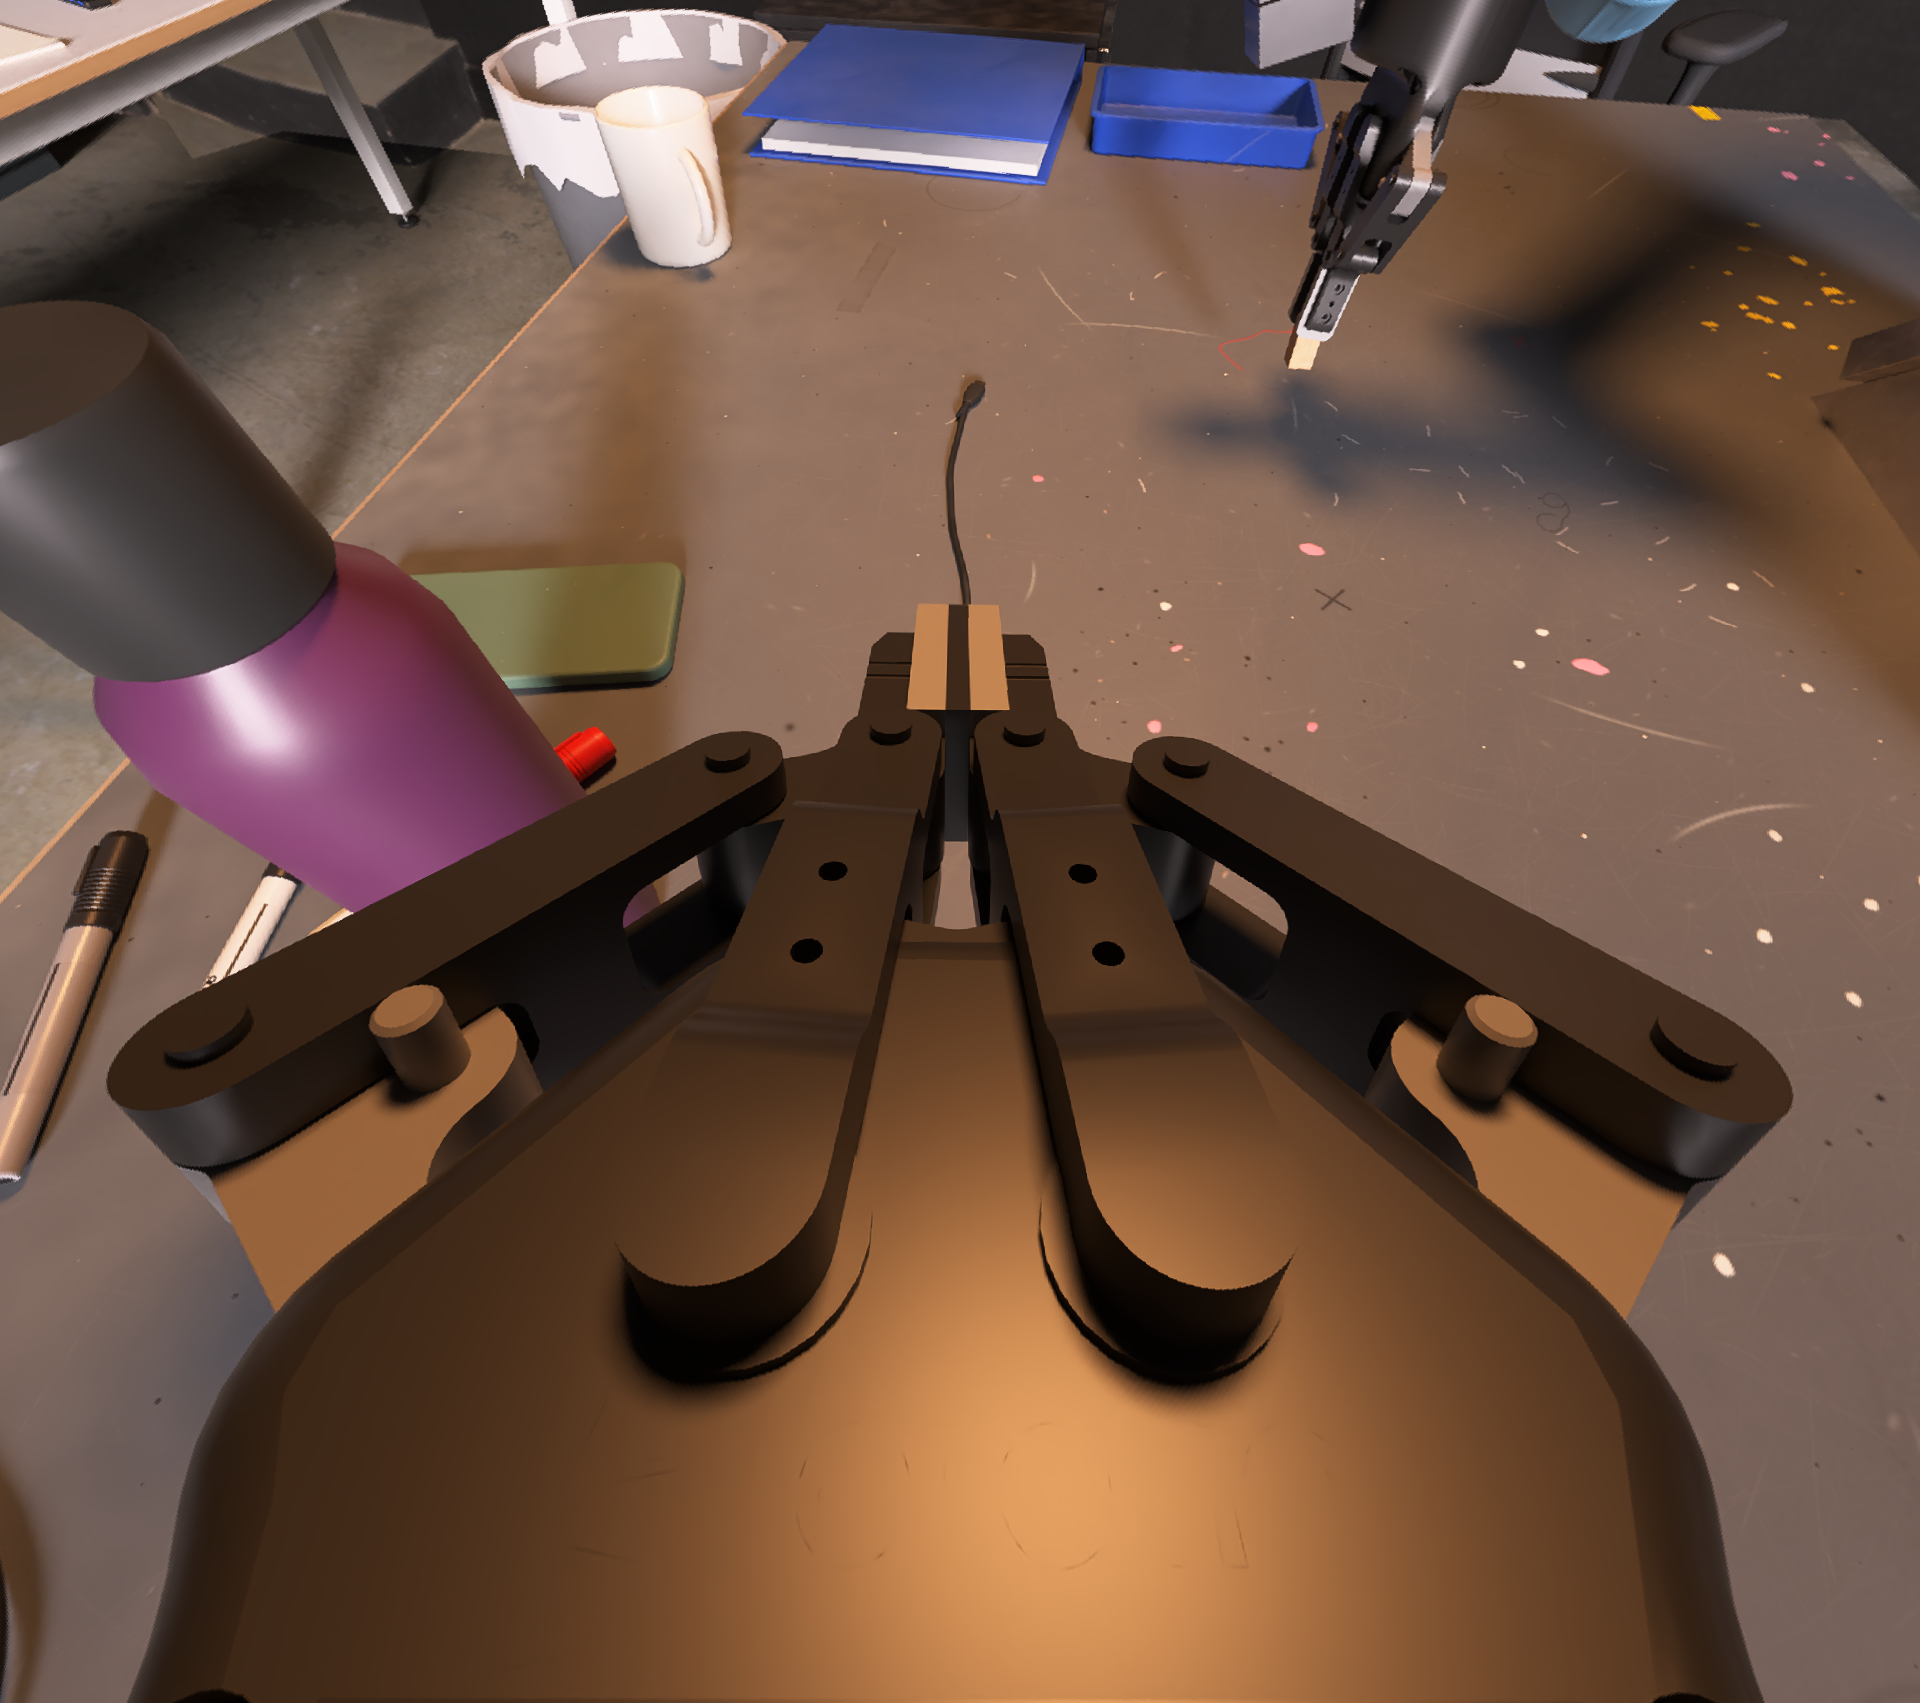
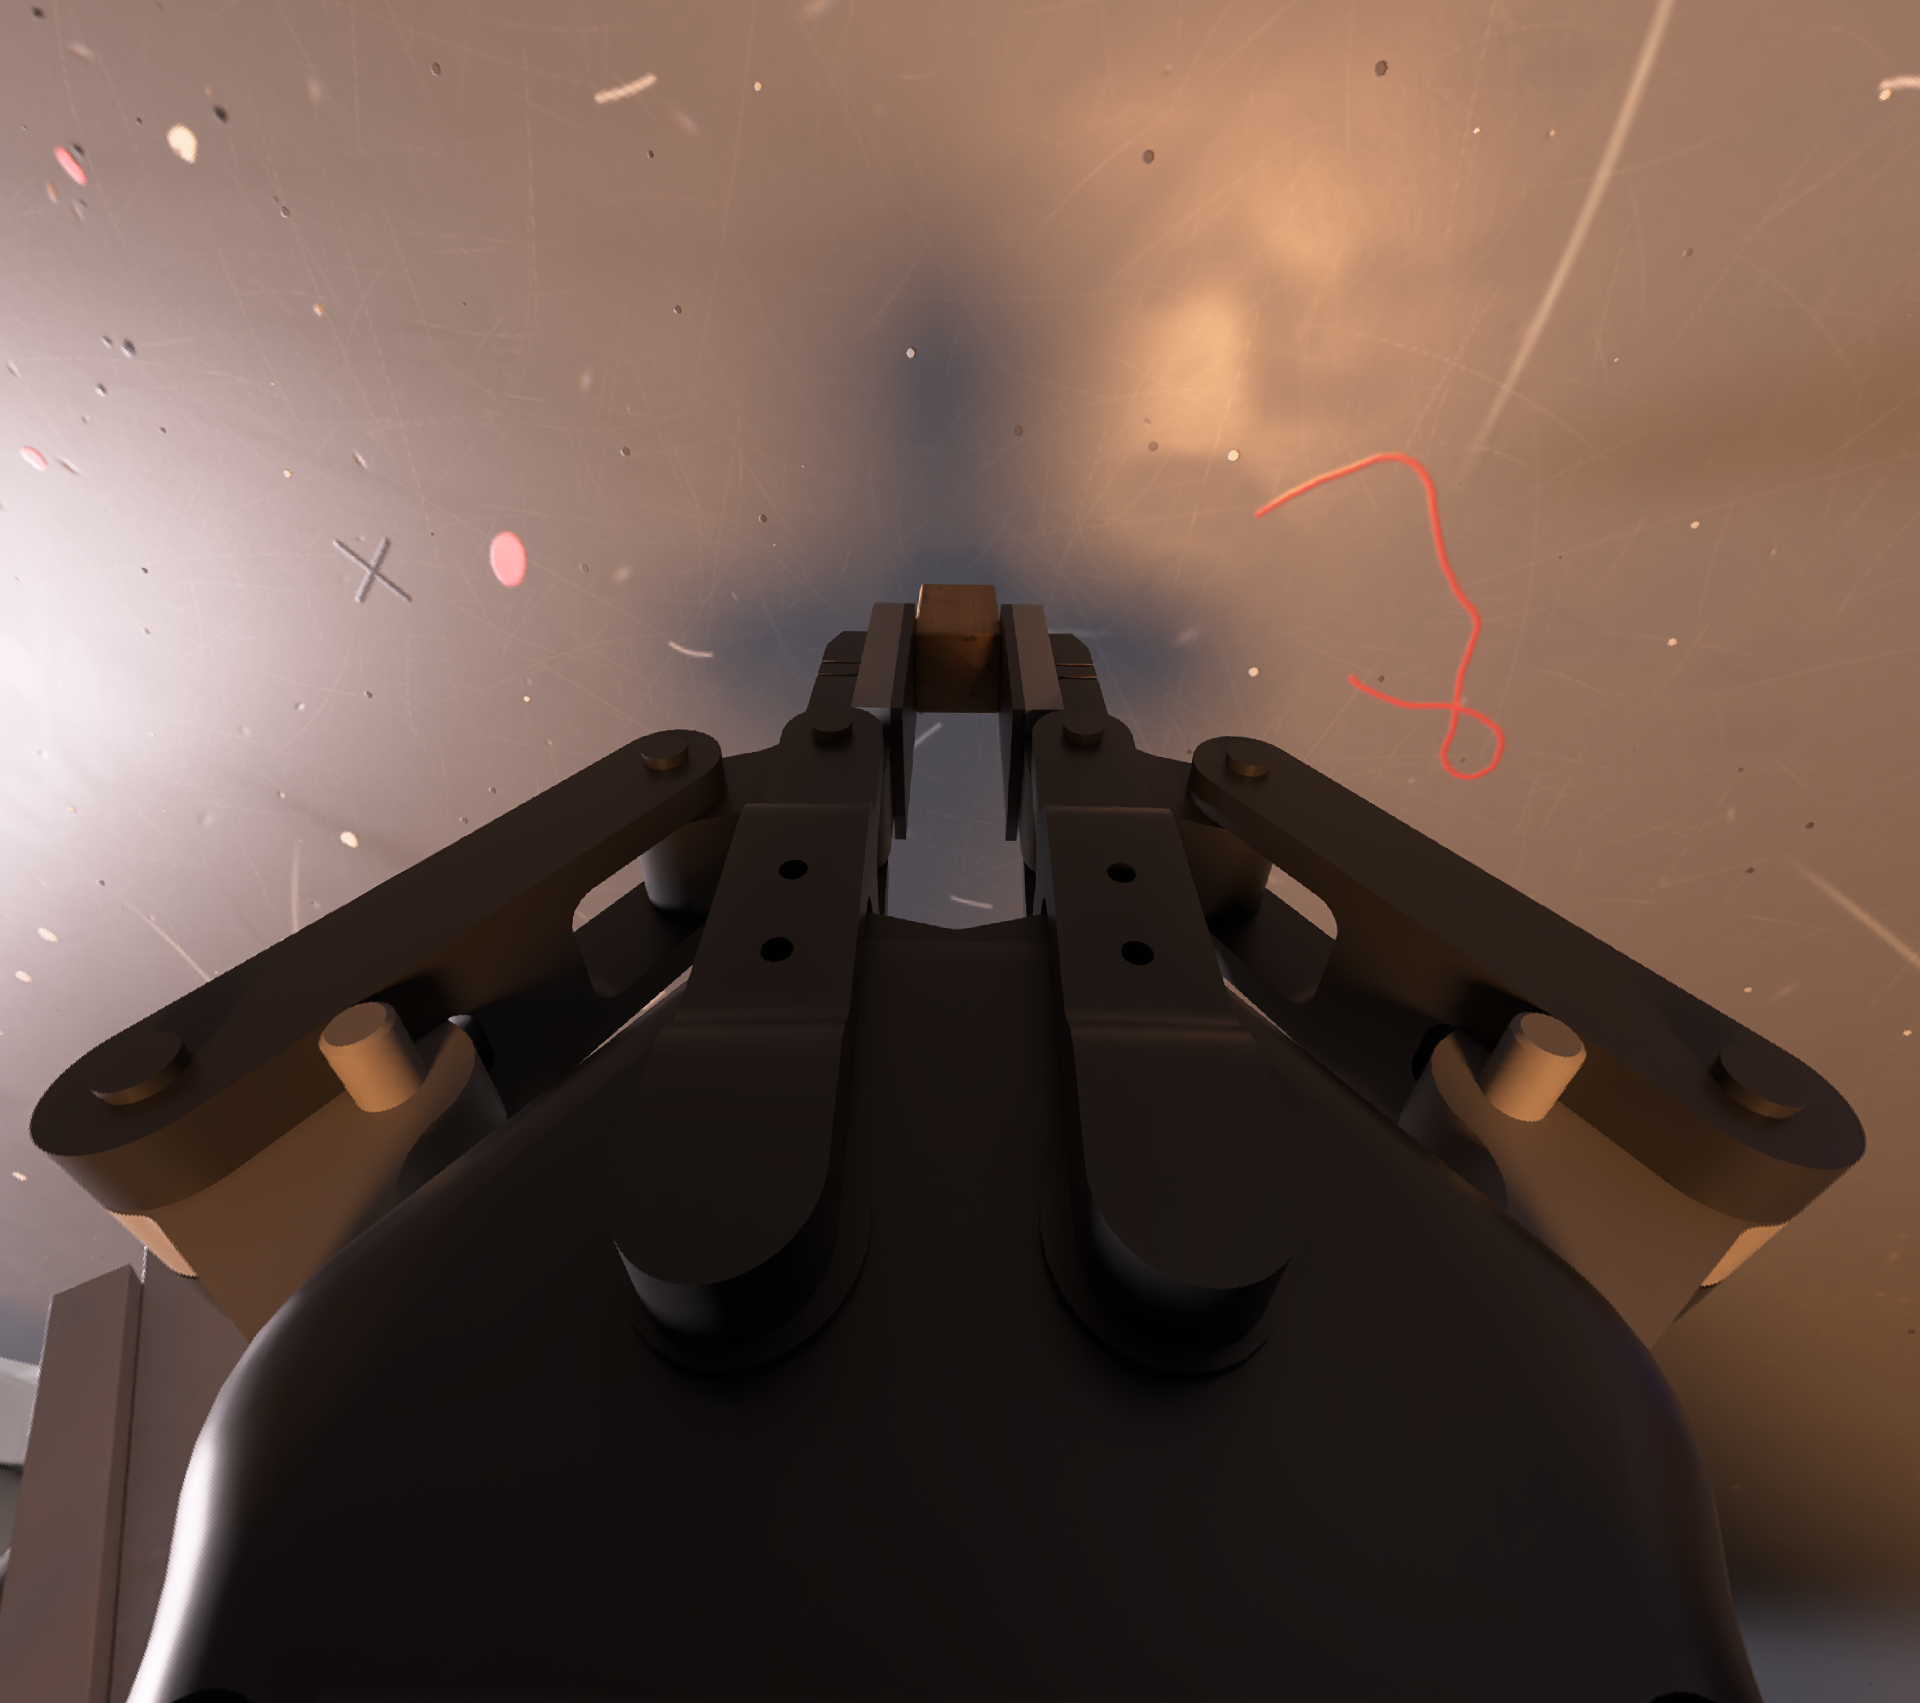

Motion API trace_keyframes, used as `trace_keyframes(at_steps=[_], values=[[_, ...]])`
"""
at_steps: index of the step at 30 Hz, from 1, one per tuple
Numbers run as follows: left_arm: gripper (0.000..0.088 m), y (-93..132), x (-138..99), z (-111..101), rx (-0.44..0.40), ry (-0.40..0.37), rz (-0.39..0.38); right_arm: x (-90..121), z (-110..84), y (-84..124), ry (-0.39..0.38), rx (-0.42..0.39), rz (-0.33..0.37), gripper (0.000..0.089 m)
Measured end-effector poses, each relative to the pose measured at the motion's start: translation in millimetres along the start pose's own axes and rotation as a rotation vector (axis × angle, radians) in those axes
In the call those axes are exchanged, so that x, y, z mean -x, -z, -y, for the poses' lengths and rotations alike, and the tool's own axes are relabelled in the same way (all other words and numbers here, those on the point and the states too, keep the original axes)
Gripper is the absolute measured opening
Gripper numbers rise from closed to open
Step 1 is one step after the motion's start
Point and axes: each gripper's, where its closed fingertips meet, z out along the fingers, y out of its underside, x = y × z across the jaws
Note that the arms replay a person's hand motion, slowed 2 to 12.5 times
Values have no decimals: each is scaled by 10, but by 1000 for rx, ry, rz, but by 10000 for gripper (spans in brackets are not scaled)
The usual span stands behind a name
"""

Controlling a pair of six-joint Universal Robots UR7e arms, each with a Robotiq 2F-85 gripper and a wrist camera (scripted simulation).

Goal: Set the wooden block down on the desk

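A small pale wooden block (image 2: 956,643) sits clamped between the pads of my right gripper (image 2: 956,656), which points straight down at the brown desk (image 2: 623,303). In the left wrist view the right gripper (image 1: 1317,318) hangs at the far right with the block (image 1: 1302,353) sticking out below its tips, just above the desk (image 1: 1143,510) and its shadow. My left gripper (image 1: 957,661) is shut with its pads together and holds nothing, low over the desk's near middle.
A purple bottle (image 1: 312,718) with a dark cap, a green pad (image 1: 571,625), pens (image 1: 62,978) and a red cap (image 1: 585,751) lie at the left. A white mug (image 1: 665,173), a bin (image 1: 582,95), a blue binder (image 1: 914,105) and a blue tray (image 1: 1205,115) stand at the back. A thin black cable (image 1: 958,500) lies in the middle.
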Motion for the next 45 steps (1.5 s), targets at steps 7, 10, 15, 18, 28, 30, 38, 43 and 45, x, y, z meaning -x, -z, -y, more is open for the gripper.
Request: trace_keyframes(at_steps=[7,10,15,18,28,30,38,43,45], values=[[0,0,0,-1,1,-2,3,58,-11,-95,-36,35,24,143],[0,0,0,-1,2,-4,5,112,-8,-129,-36,44,61,143],[0,1,-1,-1,3,-6,6,49,23,-184,-31,46,43,143],[0,1,-1,-2,2,-4,5,-10,31,-205,-44,48,23,143],[0,1,0,-1,0,-4,1,-2,39,-117,-39,18,39,143],[0,0,0,-1,0,-4,1,-15,32,-78,-43,12,35,143],[0,1,-1,-1,0,-3,0,-10,-36,132,-36,-9,53,143],[0,1,0,-1,0,-3,1,-11,11,267,-28,-56,73,143],[0,1,0,-1,0,-3,1,-49,36,313,-28,-73,58,143]])
